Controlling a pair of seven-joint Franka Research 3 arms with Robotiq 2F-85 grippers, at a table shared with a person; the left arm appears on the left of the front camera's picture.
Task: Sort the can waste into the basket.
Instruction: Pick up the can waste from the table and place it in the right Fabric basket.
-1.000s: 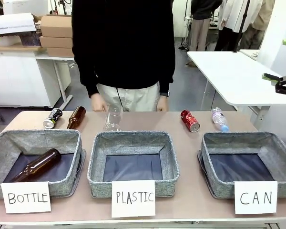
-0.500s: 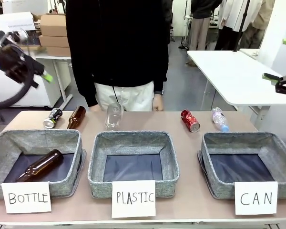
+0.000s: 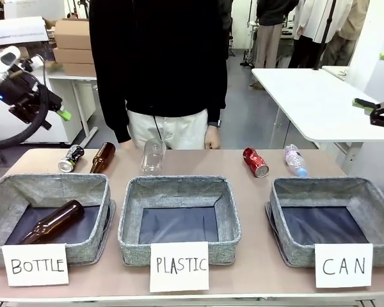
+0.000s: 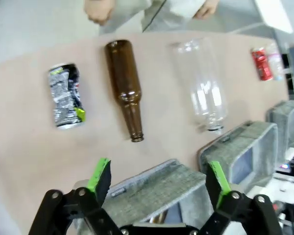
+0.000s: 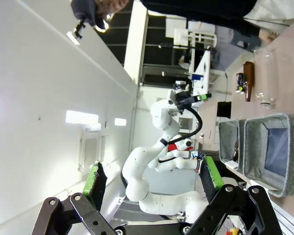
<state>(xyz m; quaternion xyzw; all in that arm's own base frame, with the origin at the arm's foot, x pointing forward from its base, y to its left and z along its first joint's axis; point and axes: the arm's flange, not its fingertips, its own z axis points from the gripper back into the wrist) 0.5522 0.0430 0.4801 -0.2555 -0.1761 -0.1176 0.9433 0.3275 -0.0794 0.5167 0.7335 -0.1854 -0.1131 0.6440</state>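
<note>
Left end effector above brown bottle

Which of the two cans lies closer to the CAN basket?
The red can, by that basket's far corner; the dark can lies far left, beside a brown bottle.

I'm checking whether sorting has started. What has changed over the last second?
The left gripper has come into the front view at upper left, open and empty, then dipped slightly. The person shifted a little toward picture left. The red can, the dark can, the CAN basket and the open right gripper stayed put.
</note>
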